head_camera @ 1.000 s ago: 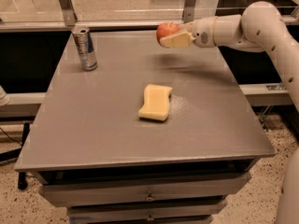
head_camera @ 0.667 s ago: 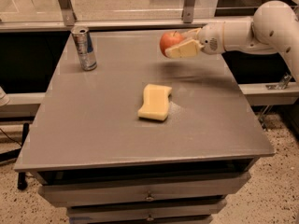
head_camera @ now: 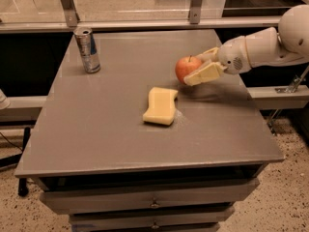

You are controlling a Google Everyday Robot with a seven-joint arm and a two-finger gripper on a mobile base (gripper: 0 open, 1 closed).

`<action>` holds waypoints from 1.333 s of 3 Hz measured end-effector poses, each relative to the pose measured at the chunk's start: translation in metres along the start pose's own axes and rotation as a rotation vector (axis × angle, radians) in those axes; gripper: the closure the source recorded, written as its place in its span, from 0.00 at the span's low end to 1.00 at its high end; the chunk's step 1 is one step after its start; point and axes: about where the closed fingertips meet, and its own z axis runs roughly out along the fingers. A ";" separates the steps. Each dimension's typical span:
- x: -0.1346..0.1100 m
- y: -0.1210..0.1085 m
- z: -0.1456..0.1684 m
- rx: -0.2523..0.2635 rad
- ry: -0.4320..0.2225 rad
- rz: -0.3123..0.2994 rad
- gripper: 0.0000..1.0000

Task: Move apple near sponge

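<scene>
Apple (head_camera: 186,68) is squeezed tight in the pincer (head_camera: 196,69), up off the table (head_camera: 96,129) near the sponge (head_camera: 161,105); held low like this, it looks ready to be set down.

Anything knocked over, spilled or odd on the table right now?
Nothing stands out. The can stands upright at the table's far left corner. The sponge lies flat mid-table, slightly angled. The pincer holds the apple just beyond the sponge's far right end. No spills or damage visible.
</scene>
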 end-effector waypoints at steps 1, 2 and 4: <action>0.017 0.025 -0.011 -0.026 0.035 -0.020 1.00; 0.025 0.048 -0.014 -0.056 0.026 -0.040 1.00; 0.026 0.076 0.006 -0.121 -0.058 -0.054 0.57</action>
